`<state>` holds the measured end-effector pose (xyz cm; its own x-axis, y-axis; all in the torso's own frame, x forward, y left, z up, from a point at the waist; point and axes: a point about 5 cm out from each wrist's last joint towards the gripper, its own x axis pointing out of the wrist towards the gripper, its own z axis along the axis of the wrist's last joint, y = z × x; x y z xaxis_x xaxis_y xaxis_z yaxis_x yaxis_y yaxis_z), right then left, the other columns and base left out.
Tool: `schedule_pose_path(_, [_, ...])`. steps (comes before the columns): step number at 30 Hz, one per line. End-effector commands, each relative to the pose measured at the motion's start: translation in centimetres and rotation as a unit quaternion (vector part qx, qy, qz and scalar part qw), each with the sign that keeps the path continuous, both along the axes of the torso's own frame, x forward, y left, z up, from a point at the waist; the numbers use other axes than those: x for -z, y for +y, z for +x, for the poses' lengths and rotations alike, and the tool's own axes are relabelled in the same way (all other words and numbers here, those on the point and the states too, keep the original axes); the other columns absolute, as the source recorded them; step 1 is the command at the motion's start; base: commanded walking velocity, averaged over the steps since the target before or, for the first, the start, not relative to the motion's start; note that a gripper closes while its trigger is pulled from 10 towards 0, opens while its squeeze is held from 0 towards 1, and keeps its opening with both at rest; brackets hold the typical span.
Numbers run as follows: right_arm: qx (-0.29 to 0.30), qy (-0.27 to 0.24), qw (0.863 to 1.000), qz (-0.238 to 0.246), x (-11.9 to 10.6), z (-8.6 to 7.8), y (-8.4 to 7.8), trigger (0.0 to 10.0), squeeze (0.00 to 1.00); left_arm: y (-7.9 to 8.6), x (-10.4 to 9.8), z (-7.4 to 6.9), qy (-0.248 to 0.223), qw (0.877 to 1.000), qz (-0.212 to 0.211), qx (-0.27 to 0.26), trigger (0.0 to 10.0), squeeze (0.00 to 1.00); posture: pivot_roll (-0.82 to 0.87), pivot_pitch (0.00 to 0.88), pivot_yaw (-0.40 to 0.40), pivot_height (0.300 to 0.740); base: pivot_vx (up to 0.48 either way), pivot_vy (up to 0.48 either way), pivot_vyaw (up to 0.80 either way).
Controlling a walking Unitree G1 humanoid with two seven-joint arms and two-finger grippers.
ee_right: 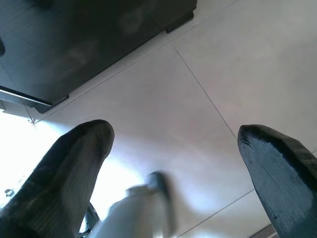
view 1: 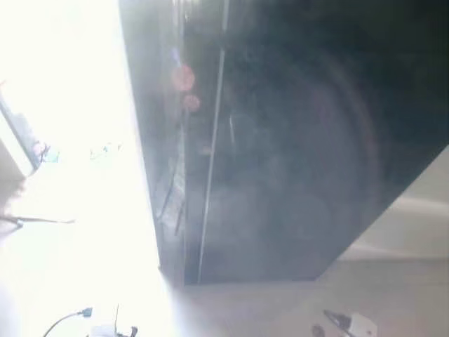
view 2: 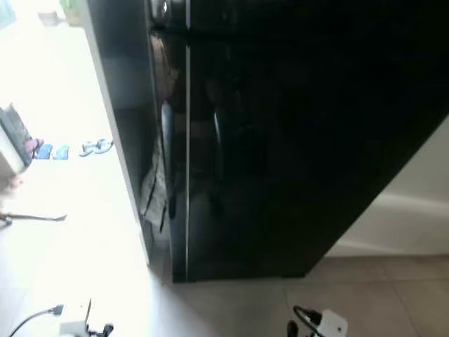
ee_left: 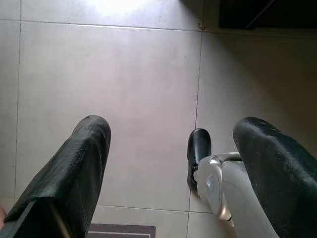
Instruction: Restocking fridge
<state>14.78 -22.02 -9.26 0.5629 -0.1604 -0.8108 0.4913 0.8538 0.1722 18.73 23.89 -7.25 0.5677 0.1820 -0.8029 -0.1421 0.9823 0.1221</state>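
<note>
A tall black fridge (view 2: 280,140) stands straight ahead with its glossy doors closed and a thin vertical seam (view 2: 186,154) between them. Its base (ee_right: 74,54) also appears in the right wrist view above the tiled floor. My left gripper (ee_left: 173,144) hangs over the floor tiles, open, with nothing between its fingers. My right gripper (ee_right: 173,144) also hangs open over the floor near the fridge's foot, holding nothing.
Bright sunlight washes out the floor (view 1: 77,140) to the left of the fridge. A cable (view 2: 35,316) is plugged into my left gripper at lower left. A pale wall and skirting (view 2: 400,217) run to the right. My right gripper (ee_left: 199,153) shows over the tiles.
</note>
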Motion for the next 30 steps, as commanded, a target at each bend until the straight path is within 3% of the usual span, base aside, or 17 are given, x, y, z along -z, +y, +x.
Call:
schedule_pose_path(1, [0.009, 0.008, 1.000, -0.010, 0.04, -0.64, -0.90, 10.0, 0.00, -1.06, 0.40, -0.22, 0.009, 1.000, -0.011, 0.007, 10.0, 0.00, 0.12, 0.000, -0.111, 0.740, 0.000, 0.476, 0.00])
schedule_pose_path(30, [-0.006, 0.007, 1.000, -0.007, -0.03, -0.41, -0.89, 10.0, 0.00, -1.11, 0.35, -0.07, 0.008, 1.000, -0.013, 0.001, 10.0, 0.00, 0.12, 0.000, -0.113, 0.740, 0.000, 0.477, 0.00])
